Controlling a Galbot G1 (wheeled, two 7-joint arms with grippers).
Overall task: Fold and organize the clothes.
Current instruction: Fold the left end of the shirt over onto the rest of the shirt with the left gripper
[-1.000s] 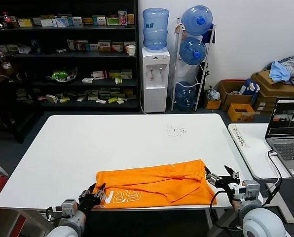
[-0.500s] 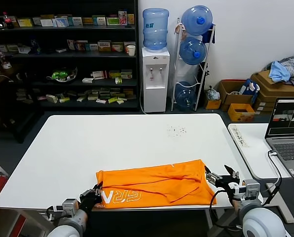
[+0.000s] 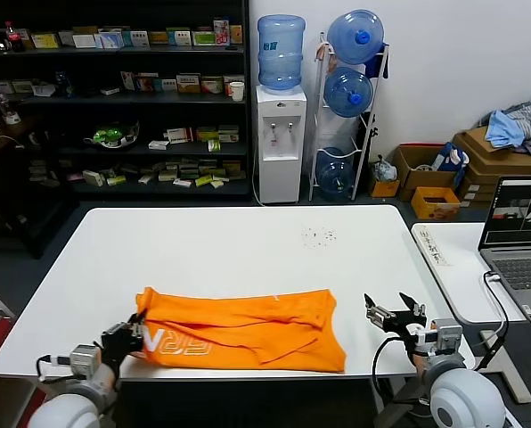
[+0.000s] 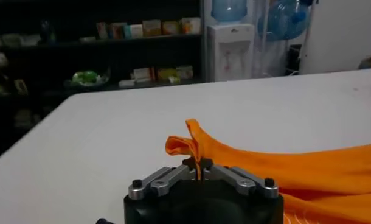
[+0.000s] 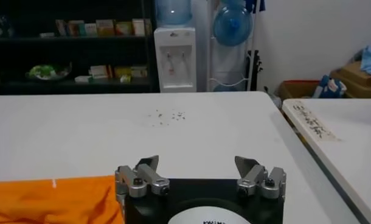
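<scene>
- A bright orange short-sleeved cotton T-shirt (image 3: 243, 328) with white block lettering is lying crumpled and roughly flat along the near edge of the wide white rectangular table (image 3: 239, 254), stretching from the near left side toward the middle.
- The left gripper (image 3: 130, 337) is sitting at the near left edge of the table, its jaws closed tight on the left end of the T-shirt; in the left wrist view a fold of orange cloth (image 4: 188, 146) is standing up pinched between the jaws of the left gripper (image 4: 199, 172).
- The white lettering (image 3: 175, 340) is showing on the shirt just beside that gripper.
- The right gripper (image 3: 396, 314) is hovering at the near right of the table, apart from the shirt's right edge, with its jaws spread wide and holding nothing.
- In the right wrist view the right gripper (image 5: 201, 176) is showing bare table between its jaws, with the shirt's orange edge (image 5: 52, 198) lying off to one side.
- A scatter of small dark specks (image 3: 319, 235) is lying on the far right part of the table.
</scene>
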